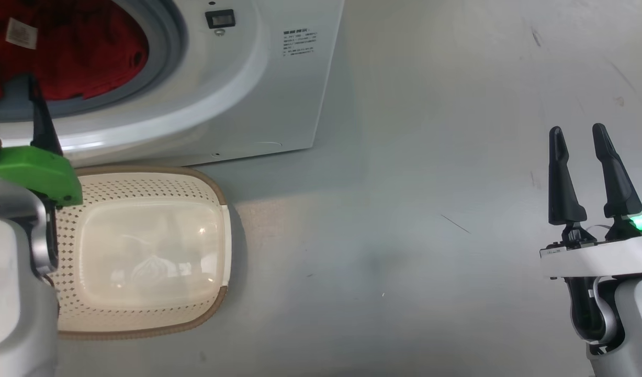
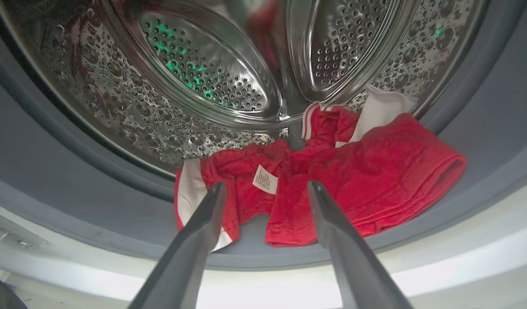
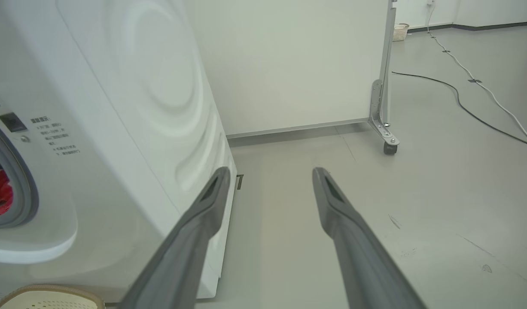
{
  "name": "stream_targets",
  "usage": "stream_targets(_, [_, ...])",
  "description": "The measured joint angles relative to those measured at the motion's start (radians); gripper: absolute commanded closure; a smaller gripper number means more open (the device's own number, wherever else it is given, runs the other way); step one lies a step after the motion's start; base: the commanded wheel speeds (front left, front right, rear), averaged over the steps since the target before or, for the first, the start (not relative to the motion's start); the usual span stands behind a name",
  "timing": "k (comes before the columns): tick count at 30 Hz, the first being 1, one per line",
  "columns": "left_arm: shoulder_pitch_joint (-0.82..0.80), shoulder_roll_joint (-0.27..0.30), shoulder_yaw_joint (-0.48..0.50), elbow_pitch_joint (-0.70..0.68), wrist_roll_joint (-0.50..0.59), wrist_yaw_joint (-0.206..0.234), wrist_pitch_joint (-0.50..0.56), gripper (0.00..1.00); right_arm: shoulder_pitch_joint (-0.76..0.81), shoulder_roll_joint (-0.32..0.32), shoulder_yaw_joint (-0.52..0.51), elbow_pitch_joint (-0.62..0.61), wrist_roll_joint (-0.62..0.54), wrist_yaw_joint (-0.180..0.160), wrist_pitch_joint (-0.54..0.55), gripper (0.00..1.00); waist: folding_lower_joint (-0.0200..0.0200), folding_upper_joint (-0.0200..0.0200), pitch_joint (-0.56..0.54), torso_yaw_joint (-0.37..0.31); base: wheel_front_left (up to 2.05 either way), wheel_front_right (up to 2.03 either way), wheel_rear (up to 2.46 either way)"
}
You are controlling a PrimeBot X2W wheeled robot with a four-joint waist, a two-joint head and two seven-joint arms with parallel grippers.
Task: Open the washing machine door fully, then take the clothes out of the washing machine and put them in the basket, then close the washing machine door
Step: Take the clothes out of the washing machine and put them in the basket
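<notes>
Nearest me, the right gripper (image 1: 577, 131) hangs over the grey floor (image 1: 404, 235) at the right. Its fingers point away from me, moderately spread, with nothing between them. At the left, the basket (image 1: 216, 193) sits on the floor just in front of the washing machine (image 1: 279, 94), below its opening.

Above the basket, the left gripper (image 1: 14, 125) points into that opening. From the head camera the clothes (image 1: 80, 57) are just a red mass. The left wrist camera shows me more: the fingers are spread wide and grip nothing, with their tips at the heap's near edge. I can't tell whether they touch it. The heap's long axis runs left to right across the mouth of the drum (image 2: 203, 73). Its hems drape toward me over the grey ring (image 2: 53, 171), and a white label (image 2: 265, 179) faces me.

The right wrist camera adds the machine's side panel (image 3: 160, 86). Farther off are a white partition (image 3: 289, 64) on a caster (image 3: 390, 148) and cables (image 3: 461, 98).
</notes>
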Motion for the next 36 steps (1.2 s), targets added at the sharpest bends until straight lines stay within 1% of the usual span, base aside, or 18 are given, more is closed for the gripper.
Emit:
stream_targets(3, [-0.044, 0.013, 0.012, 0.032, 0.014, 0.0, 0.047, 0.0, -0.013, 0.003, 0.007, 0.006, 0.004, 0.0, 0.0, 0.0, 0.0, 0.0, 0.024, -0.019, 0.0, 0.0, 0.0])
stream_targets(4, [-0.068, 0.022, 0.033, 0.057, 0.03, 0.0, 0.075, 0.0, -0.025, 0.006, 0.012, 0.01, 0.006, 0.002, 0.0, 0.0, 0.0, 0.0, 0.04, -0.03, 0.0, 0.0, 0.0])
stream_targets(7, [-0.1, 0.04, 0.086, 0.087, 0.058, 0.0, 0.104, 0.0, -0.045, 0.011, 0.022, 0.016, 0.013, 0.003, 0.0, 0.0, 0.0, 0.0, 0.061, -0.047, 0.0, 0.0, 0.0])
stream_targets(10, [-0.142, 0.058, 0.11, 0.109, 0.085, 0.0, 0.132, 0.0, -0.06, 0.014, 0.023, 0.021, 0.018, 0.008, 0.0, 0.0, 0.0, 0.0, 0.081, -0.062, 0.0, 0.0, 0.0])
stream_targets(20, [-0.237, 0.058, 0.16, 0.176, 0.161, 0.0, 0.211, 0.0, -0.09, 0.011, 0.025, 0.037, 0.02, 0.009, -0.005, 0.0, 0.0, 0.0, 0.131, -0.09, 0.0, 0.0, 0.0])
stream_targets(25, [-0.268, 0.058, 0.177, 0.211, 0.197, 0.0, 0.233, 0.0, -0.103, 0.018, 0.029, 0.04, 0.02, 0.009, -0.005, 0.0, 0.0001, 0.0, 0.143, -0.096, 0.0, 0.0, 0.0])
stream_targets(31, [-0.307, 0.056, 0.22, 0.232, 0.23, 0.0, 0.254, 0.0, -0.106, 0.018, 0.028, 0.042, 0.02, 0.009, -0.005, 0.0, 0.0, 0.0, 0.152, -0.096, 0.0, 0.0, 0.0])
stream_targets(36, [-0.328, 0.053, 0.228, 0.245, 0.251, 0.0, 0.265, 0.0, -0.117, 0.017, 0.027, 0.042, 0.02, 0.009, -0.005, 0.0, 0.0, 0.0, 0.16, -0.096, 0.0, 0.0, 0.0])
